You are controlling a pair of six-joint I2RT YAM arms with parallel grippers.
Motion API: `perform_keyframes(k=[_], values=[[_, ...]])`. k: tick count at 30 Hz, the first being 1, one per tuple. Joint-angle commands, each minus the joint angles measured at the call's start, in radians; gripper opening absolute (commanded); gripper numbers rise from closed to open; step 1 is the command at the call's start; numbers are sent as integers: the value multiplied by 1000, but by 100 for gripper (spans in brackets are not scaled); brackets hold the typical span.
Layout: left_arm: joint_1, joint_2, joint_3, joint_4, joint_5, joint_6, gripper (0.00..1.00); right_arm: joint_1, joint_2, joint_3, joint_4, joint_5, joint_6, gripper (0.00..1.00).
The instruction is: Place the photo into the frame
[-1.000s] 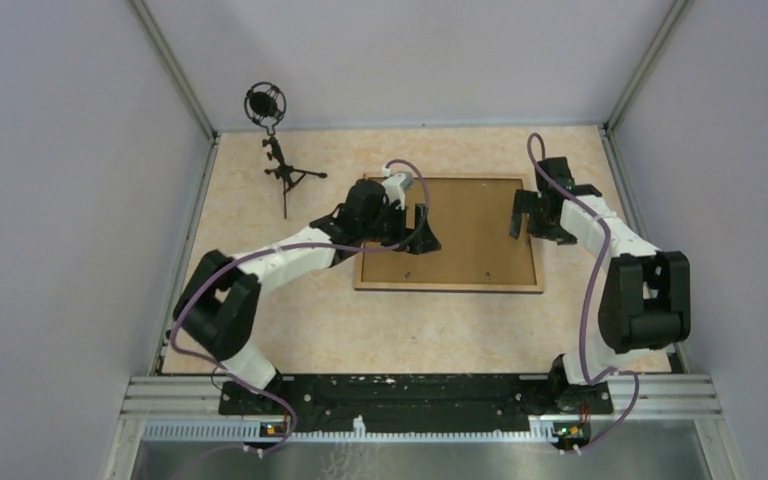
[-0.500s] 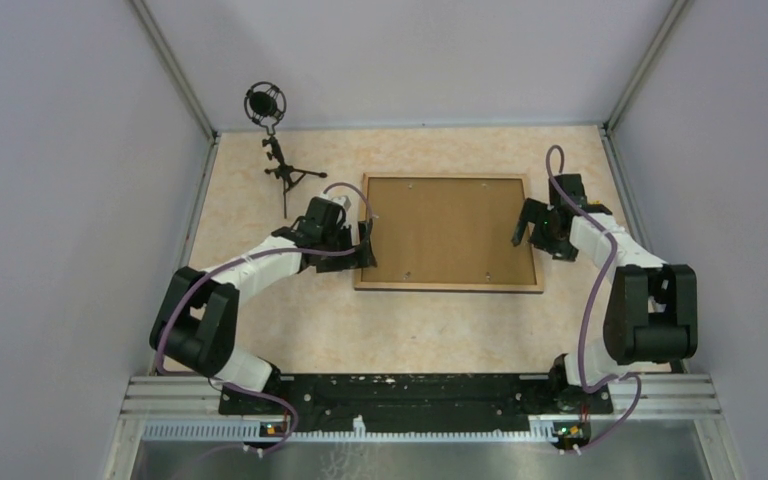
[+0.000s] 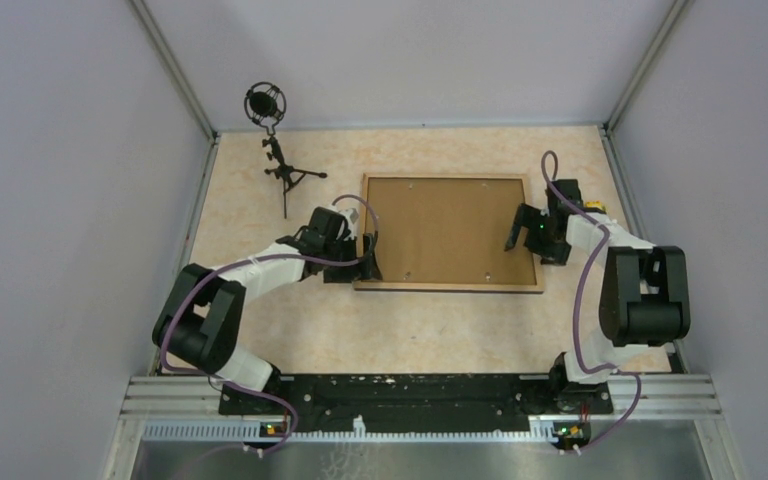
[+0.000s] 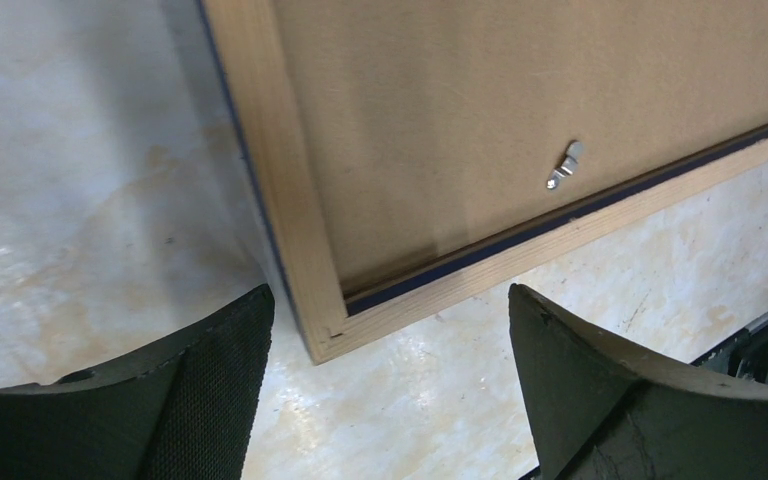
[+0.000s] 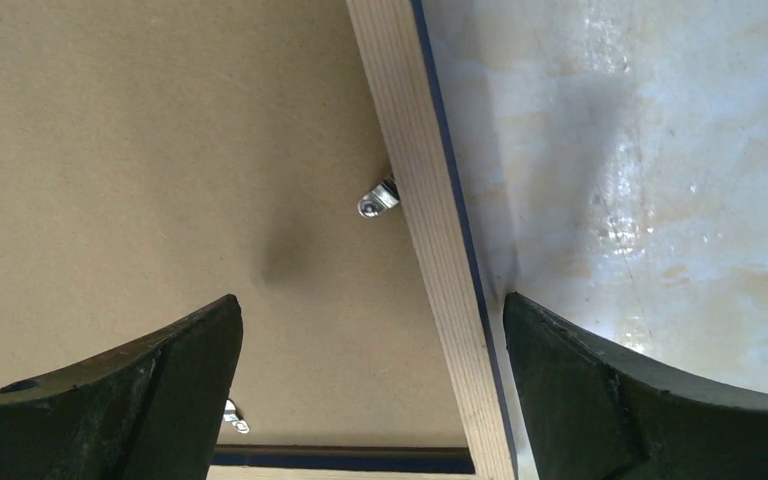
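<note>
The thin light-wood rectangular frame (image 3: 450, 287) is laid face-down on the beige table (image 3: 410, 330), with the brown backing board (image 3: 445, 230) seated in it; the photo is unseen. The left hand (image 4: 385, 300) and right hand (image 5: 370, 300), both spread, should be closed squarely over its rails.

The frame (image 4: 292, 200) has rails of pale, bare-grained wood edged in dark blue, the backing board (image 4: 480, 100) is matt brown fibreboard, its clips (image 4: 565, 167) shiny metal, the table (image 4: 80, 200) glossy, marbled.

Light wood frame (image 4: 270, 150) with dark blue edge, plain brown backing board (image 4: 520, 90), mottled beige table (image 4: 80, 200)
</note>
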Motion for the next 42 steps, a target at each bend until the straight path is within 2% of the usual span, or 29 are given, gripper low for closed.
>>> perform_keyframes(k=[1, 6, 10, 15, 18, 21, 23, 27, 30, 33, 36, 40, 42], values=[[-52, 21, -30, 34, 50, 21, 89, 0, 35, 13, 44, -49, -14, 99], [-100, 6, -60, 57, 117, -9, 86, 1, 53, 33, 47, -60, -27, 99], [-198, -10, -70, 65, 155, -49, 84, 4, 91, 64, 68, -90, -31, 99], [-416, -9, -56, 97, 146, -149, 83, 35, 164, 154, 91, -107, -40, 99], [-571, 58, -5, 141, 159, -208, 83, 56, 250, 252, 90, -123, -43, 99], [-688, 150, 98, 127, 184, -188, 85, 77, 336, 380, 43, -112, -52, 99], [-724, 186, 157, 112, 199, -156, 87, 87, 370, 458, -3, -109, -52, 99], [-718, 173, 243, 30, 151, -66, 92, 99, 362, 575, -114, -43, -42, 99], [-702, 118, 288, -10, 154, 1, 96, 99, 280, 598, -220, 92, -24, 99], [-670, 44, 307, -30, 150, 52, 97, 99, 162, 509, -263, 174, 48, 99], [-601, -12, 318, -82, 83, 71, 96, 99, 52, 325, -195, 8, 104, 99], [-416, -58, 325, -172, -26, 60, 96, 99, -37, 137, -150, -9, 135, 97], [-306, -66, 320, -208, -139, 30, 96, 99, -55, 90, -119, 0, 123, 96]])
